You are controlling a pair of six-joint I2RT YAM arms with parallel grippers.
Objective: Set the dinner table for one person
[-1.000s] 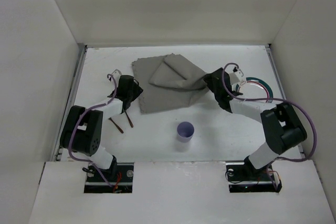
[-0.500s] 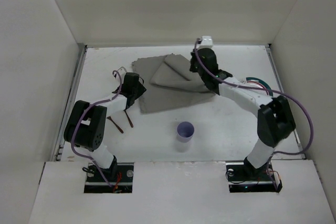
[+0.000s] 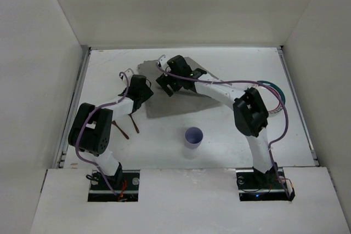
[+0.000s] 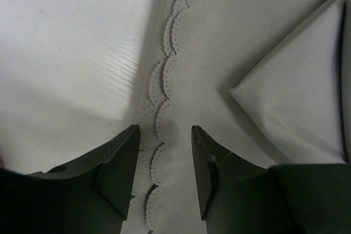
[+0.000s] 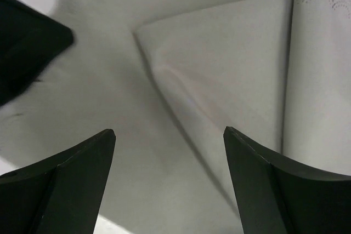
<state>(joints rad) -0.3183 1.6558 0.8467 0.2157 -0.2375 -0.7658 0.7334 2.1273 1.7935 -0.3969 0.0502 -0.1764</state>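
Toward the far middle of the dinner table (image 3: pixel 236 135), a grey placemat (image 3: pixel 170 106) is laid askew with one corner doubled back over itself, and the coming move is judged to turn on that folded flap (image 5: pixel 230 64). From the right wrist, the flap is seen directly under and just ahead of the right gripper (image 5: pixel 169 131). Its pointed corner is aimed at the finger on the left of that view, and its crease runs diagonally across the gap. These fingers are spread wide and nothing is held between them. The left gripper (image 4: pixel 164 132) is set at the placemat's left scalloped edge, which runs lengthways between its two fingers. A clear gap is kept there and no cloth is seen pinched. The right arm is therefore judged the nearer to the flap, while the left is placed to steady the edge. One placemat is counted, one purple cup (image 3: pixel 193 137) near the front, one green-rimmed plate (image 3: pixel 276 87) at the right, partly hidden, and two thin brown utensils (image 3: pixel 120 131) beside the left arm.
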